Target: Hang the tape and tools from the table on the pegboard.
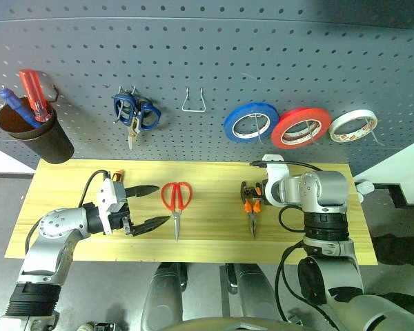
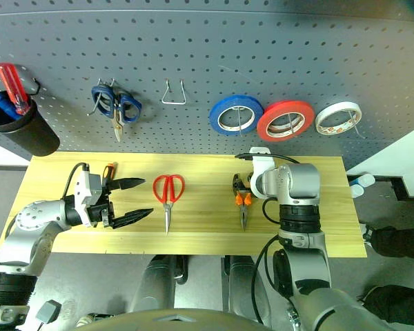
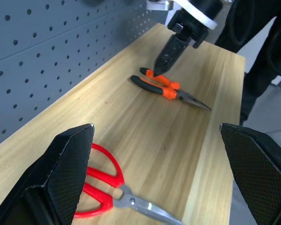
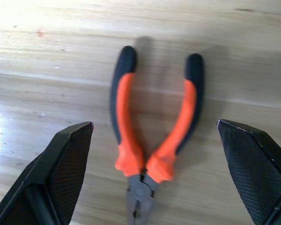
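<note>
Directly beneath the wide-open, empty right pincer (image 4: 154,173) lie the pliers (image 4: 154,140), untouched.

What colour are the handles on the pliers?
Orange with black ends; the pliers show best in the right wrist view.

No lettering, label, brand or number can be read on anything here.

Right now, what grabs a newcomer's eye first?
The three tape rolls in a row on the pegboard: blue roll, red tape, white roll. Below, on the table, the right gripper hangs with open jaws over the pliers; red-handled scissors lie beside.
</note>
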`<state>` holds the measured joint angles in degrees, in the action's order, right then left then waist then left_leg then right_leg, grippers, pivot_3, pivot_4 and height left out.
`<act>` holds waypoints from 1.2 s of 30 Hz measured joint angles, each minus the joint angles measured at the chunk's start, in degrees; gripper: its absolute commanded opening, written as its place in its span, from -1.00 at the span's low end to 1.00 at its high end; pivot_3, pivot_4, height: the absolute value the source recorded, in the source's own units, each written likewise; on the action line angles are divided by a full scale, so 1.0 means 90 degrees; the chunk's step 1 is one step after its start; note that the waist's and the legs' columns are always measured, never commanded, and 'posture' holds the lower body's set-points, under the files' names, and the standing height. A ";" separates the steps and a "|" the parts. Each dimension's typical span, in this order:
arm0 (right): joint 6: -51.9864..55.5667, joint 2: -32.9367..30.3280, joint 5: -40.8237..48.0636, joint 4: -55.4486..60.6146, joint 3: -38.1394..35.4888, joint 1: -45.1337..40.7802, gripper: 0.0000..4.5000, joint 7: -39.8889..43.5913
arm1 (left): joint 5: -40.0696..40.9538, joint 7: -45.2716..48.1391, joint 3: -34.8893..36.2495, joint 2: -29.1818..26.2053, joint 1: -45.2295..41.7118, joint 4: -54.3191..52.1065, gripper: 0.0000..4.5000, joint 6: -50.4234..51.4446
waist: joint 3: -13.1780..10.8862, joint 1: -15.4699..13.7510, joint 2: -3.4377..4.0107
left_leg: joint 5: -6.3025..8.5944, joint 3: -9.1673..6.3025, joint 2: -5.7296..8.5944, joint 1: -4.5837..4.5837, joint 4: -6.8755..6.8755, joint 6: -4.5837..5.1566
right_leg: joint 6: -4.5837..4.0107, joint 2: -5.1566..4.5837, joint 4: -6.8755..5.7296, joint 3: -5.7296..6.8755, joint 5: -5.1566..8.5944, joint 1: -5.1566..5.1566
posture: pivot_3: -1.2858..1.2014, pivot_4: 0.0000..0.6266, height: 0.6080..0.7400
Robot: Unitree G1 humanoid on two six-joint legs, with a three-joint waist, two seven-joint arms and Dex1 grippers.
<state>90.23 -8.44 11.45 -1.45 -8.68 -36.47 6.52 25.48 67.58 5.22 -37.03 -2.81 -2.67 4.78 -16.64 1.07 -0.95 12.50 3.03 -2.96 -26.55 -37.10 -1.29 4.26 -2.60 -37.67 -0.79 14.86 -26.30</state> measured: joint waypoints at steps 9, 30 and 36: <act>-0.0411 -0.0263 -0.0017 0.0015 0.0868 0.0442 0.98 0.0179 | 0.0020 -0.0093 0.0041 -0.0030 0.0343 -0.0242 1.00 0.0107 | -0.0001 -0.0014 0.0000 | 0.0000 -0.0002 0.0000 0.0002 0.0001 0.0000 | -0.0015 -0.0004 0.0000 -0.0001 0.0010 0.0001 | 0.09 0.05 0.74; -0.1154 -0.0233 -0.0308 -0.0210 0.1837 0.0624 0.90 0.0133 | 0.0015 -0.0273 0.0083 -0.0063 0.0464 -0.0353 1.00 0.0104 | 0.0002 -0.0015 -0.0006 | -0.0001 0.0002 0.0000 0.0010 -0.0004 -0.0002 | -0.0016 -0.0004 0.0001 -0.0005 0.0013 0.0009 | 0.09 -0.02 0.74; -0.1357 -0.0435 -0.0428 -0.0259 0.2096 0.0642 0.10 0.0253 | 0.0016 -0.0266 0.0134 -0.0109 0.0479 -0.0352 1.00 0.0097 | 0.0002 -0.0027 -0.0007 | -0.0002 0.0001 0.0000 0.0009 -0.0004 -0.0002 | -0.0017 -0.0004 0.0001 -0.0005 0.0014 0.0008 | 0.10 -0.06 0.74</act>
<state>78.02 -12.36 7.60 -3.78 10.19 -30.70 8.80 25.62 65.19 6.42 -38.01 1.49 -5.84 5.65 -16.62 0.83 -1.01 12.48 3.03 -2.96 -26.47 -37.14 -1.31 4.11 -2.64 -37.66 -0.84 14.98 -26.23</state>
